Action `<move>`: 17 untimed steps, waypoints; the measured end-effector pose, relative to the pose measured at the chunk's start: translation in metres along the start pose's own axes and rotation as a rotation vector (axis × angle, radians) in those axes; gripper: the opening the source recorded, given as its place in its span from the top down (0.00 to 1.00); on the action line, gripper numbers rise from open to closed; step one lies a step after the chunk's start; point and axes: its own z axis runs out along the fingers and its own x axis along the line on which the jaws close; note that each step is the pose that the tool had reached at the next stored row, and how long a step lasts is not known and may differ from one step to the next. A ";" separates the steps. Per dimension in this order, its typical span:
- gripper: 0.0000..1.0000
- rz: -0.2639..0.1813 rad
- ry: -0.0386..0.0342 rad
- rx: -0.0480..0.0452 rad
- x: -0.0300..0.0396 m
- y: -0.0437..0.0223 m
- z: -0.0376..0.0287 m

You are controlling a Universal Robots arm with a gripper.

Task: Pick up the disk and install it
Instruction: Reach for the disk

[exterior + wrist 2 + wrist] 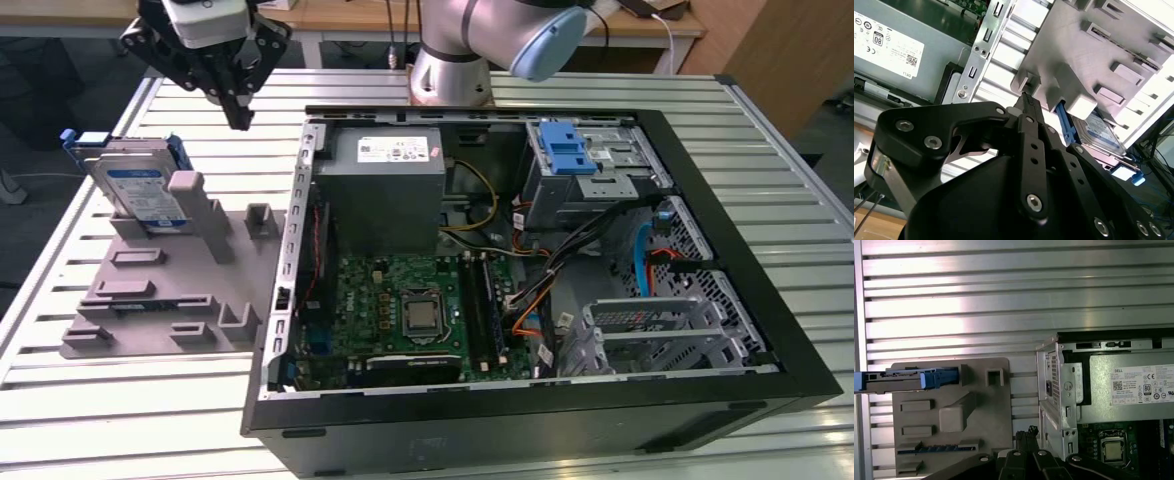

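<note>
Blue-framed disk [142,190] upright, face-on in exterior view

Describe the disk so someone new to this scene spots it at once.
Start at the open computer case; to the exterior view's left of it a grey holder plate lies on the slatted table. The disk stands on edge at the plate's upper end in that view: a silver slab with a white-and-blue label and blue frame, unlike the plain grey blocks around it.

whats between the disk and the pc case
The grey fixture's upright blocks beside the disk, then a bare strip of table before the case; the first wrist view shows it.
</note>
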 end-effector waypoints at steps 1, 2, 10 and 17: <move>0.89 0.000 -0.0001 -0.0001 0.0007 -0.0001 0.0001; 0.89 0.000 0.0000 0.0000 0.0013 -0.0001 0.0000; 0.89 0.000 0.0000 -0.0001 0.0067 -0.0005 0.0001; 0.89 0.000 0.0000 0.0000 0.0114 -0.0008 0.0001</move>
